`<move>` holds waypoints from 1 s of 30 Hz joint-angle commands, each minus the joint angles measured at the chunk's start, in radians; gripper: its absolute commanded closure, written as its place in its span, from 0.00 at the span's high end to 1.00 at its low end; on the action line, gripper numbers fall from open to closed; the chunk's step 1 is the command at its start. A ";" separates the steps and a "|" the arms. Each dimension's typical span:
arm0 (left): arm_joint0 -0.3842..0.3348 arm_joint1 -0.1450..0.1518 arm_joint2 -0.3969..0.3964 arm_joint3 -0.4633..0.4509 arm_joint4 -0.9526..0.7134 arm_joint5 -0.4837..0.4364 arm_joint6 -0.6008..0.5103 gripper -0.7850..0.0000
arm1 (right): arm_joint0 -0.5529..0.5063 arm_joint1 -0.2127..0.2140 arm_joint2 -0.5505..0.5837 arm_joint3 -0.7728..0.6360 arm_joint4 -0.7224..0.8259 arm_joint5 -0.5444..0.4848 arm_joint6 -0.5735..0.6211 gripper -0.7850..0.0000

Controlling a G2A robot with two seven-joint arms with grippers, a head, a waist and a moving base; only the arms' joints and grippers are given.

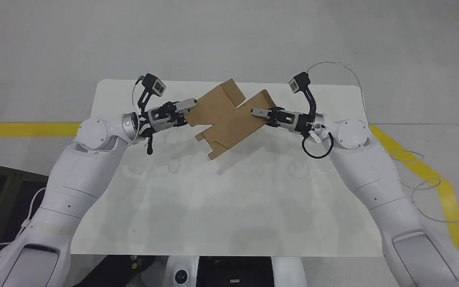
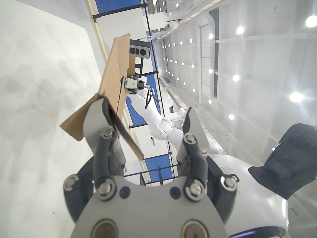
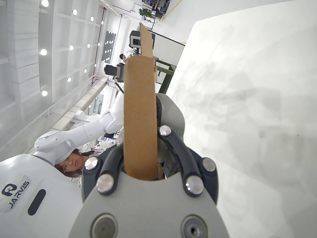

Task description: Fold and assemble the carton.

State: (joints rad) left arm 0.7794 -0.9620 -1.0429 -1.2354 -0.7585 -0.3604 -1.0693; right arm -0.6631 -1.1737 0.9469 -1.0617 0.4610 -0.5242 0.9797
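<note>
A flat brown carton (image 1: 229,115) hangs tilted above the far middle of the white table (image 1: 215,208), between my two arms. My left gripper (image 1: 190,105) is at the carton's left corner. In the left wrist view the left gripper (image 2: 147,105) is open, its jaws wide apart. One of its fingers (image 2: 95,117) touches a bent flap of the carton (image 2: 116,75), and the other finger (image 2: 194,127) is free. My right gripper (image 1: 258,113) holds the carton's right edge. In the right wrist view a strip of carton (image 3: 140,115) runs between the fingers of the right gripper (image 3: 146,100), which is shut on it.
The white table (image 3: 247,100) lies bare below the carton, with free room toward the near edge. A yellow floor line (image 1: 36,129) runs past both sides of the table.
</note>
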 commanded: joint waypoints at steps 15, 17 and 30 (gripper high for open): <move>-0.024 -0.018 0.017 0.061 0.128 0.023 -0.010 0.11 | -0.007 -0.007 0.013 0.004 -0.022 0.010 0.006 0.00; -0.025 -0.020 0.018 0.063 0.141 0.024 -0.012 0.07 | -0.007 -0.008 0.015 0.005 -0.023 0.010 0.007 0.00; -0.025 -0.030 0.008 0.062 0.144 0.026 -0.033 0.00 | -0.011 -0.011 0.031 0.016 -0.034 0.015 0.012 1.00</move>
State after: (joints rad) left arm 0.7537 -0.9919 -1.0316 -1.1718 -0.6081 -0.3335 -1.0992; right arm -0.6728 -1.1859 0.9738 -1.0484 0.4277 -0.5084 0.9924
